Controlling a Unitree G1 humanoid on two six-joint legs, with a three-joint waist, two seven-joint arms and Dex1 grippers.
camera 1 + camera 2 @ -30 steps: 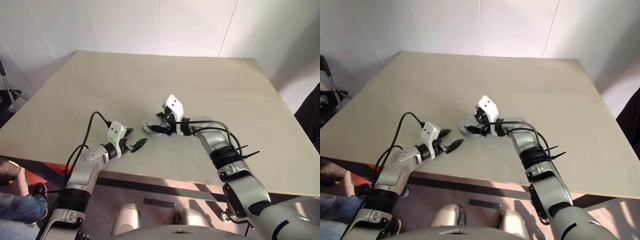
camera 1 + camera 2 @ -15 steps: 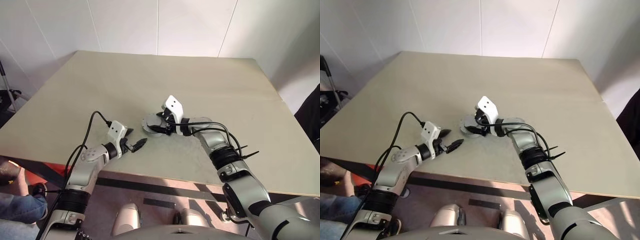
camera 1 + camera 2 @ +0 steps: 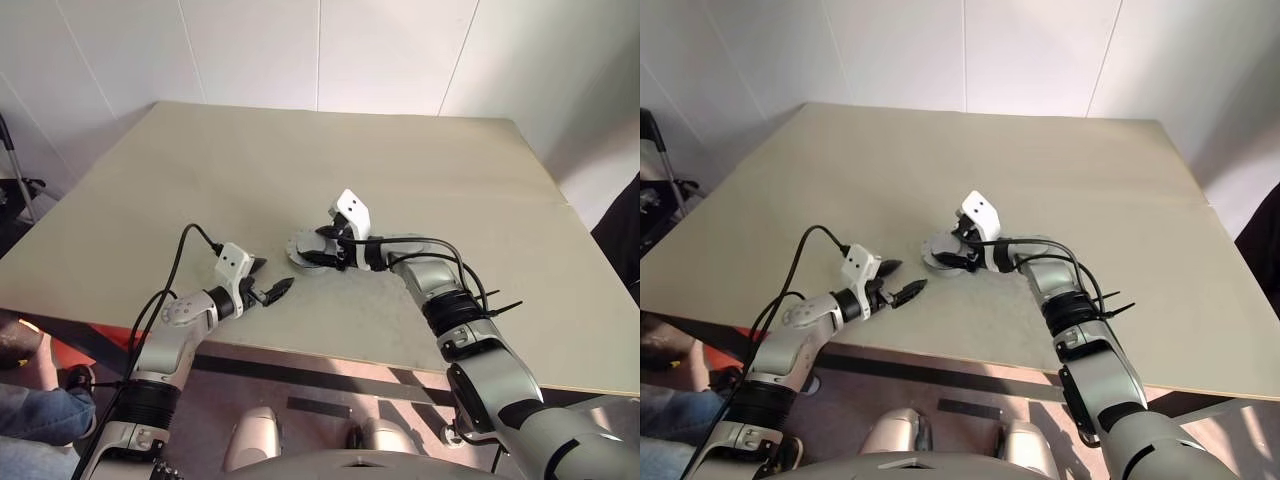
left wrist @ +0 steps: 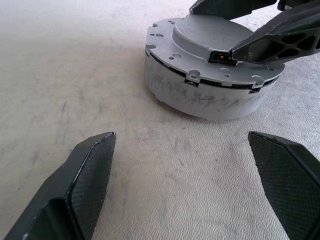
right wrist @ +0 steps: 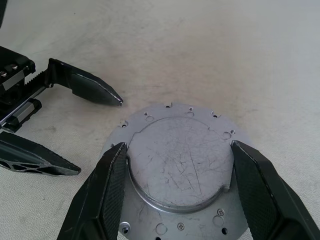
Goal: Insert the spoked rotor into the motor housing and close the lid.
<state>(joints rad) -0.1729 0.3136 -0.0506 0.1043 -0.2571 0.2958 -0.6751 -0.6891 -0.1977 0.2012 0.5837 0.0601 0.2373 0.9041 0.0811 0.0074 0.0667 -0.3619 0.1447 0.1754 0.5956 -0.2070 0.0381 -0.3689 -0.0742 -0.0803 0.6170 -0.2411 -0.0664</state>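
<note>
- Head views: the motor housing [image 3: 312, 247] sits on the tabletop [image 3: 300, 160], near its front-middle, with the lid [image 3: 940, 250] already on top of it. The right claw [image 3: 322, 250] reaches in from the right and straddles the lid's raised centre. The left claw [image 3: 268, 288] waits just to the near left of the housing, apart from it.
- Left wrist view: the left claw [image 4: 185, 175] has its fingers [image 4: 85, 170] spread wide and empty, aimed at the housing's scuffed side wall [image 4: 200, 97]. A dark seam runs between lid and housing all round, so I judge the lid seated or nearly so. The spoked rotor is presumably inside; I cannot tell.
- Right wrist view: the right claw [image 5: 175, 165] stands on either side of the lid's raised boss [image 5: 177, 162], fingers close against its edge; whether they press it I cannot tell.
- To finish well: keep the lid level, press evenly, and let the left claw steady the wall if the housing slides.
</note>
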